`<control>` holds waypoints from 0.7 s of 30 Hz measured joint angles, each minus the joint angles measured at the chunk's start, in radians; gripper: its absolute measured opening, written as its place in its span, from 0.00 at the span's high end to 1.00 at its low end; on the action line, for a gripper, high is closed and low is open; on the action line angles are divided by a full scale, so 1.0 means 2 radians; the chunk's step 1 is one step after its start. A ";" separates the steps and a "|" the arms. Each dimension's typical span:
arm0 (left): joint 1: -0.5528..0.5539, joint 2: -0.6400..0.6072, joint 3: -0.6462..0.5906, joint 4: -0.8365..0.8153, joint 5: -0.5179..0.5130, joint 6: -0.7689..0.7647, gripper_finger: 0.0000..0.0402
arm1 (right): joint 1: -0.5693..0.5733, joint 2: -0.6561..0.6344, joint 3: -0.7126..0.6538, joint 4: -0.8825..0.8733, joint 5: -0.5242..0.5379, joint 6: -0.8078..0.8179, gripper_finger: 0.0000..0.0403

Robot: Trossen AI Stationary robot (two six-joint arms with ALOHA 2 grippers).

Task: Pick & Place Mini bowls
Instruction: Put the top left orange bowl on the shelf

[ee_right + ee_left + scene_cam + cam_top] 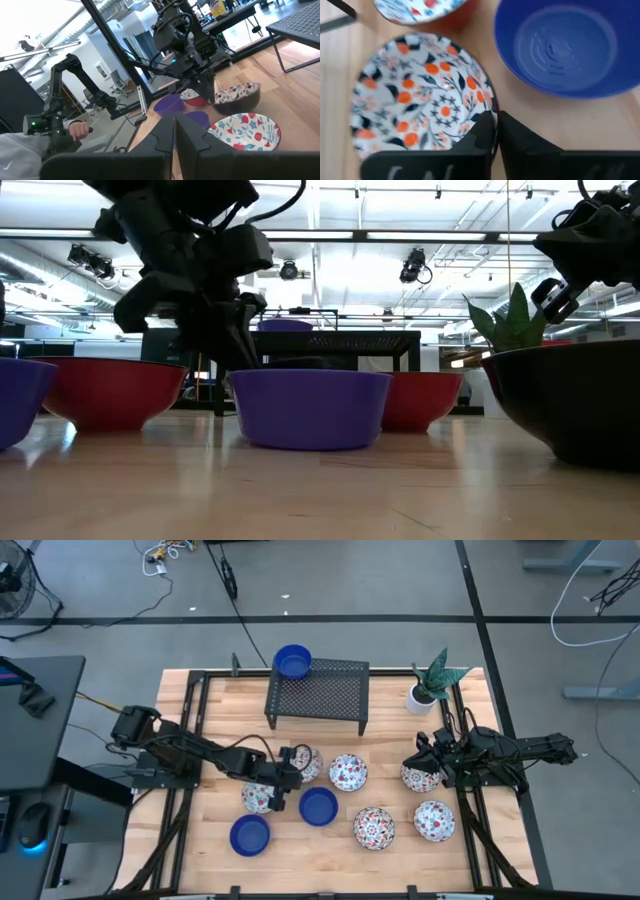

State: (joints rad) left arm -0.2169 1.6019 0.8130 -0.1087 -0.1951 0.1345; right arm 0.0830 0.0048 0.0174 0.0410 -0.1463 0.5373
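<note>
A white mini bowl with an orange-and-black floral pattern point(415, 100) sits on the wooden table point(200, 710), left of centre point(255, 798). My left gripper point(495, 120) point(281, 790) is shut on its rim. A glossy blue mini bowl point(570, 45) point(318, 806) stands close beside it, and another floral bowl point(306, 762) lies just beyond. More floral bowls point(348, 772) point(373, 828) point(434, 821) and a blue bowl point(250, 835) stand on the table. One blue bowl point(293, 662) rests on the black rack. My right gripper point(175, 122) point(420, 753) waits shut at the table's right. My left gripper pinches the floral bowl's rim point(491, 107) on the side nearest the blue bowl, one finger point(477, 132) inside the bowl and one finger point(520, 137) outside. The fingers slant down from the table's left. The bowl stays upright, its black underside point(110, 395) on the table.
A black perforated rack point(318, 690) stands at the far middle. A white pot with a green plant point(425, 690) is at the far right. A floral bowl point(421, 778) lies under my right gripper. Black frame rails point(190, 730) run along both sides.
</note>
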 joint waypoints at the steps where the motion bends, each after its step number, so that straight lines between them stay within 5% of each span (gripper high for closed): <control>1: 0.000 -0.001 0.001 0.002 0.000 0.000 0.97 | 0.000 0.000 0.000 0.000 0.000 0.000 0.95; 10: -0.020 -0.002 0.019 0.006 0.001 0.024 0.98 | 0.000 0.000 0.000 0.000 0.000 0.000 0.95; 21: -0.035 -0.008 0.213 -0.215 -0.069 0.057 0.98 | 0.000 0.000 0.000 0.001 0.000 0.000 0.95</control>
State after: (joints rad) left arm -0.2862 1.5864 1.2391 -0.5382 -0.3325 0.2480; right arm 0.0833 0.0048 0.0172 0.0435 -0.1463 0.5373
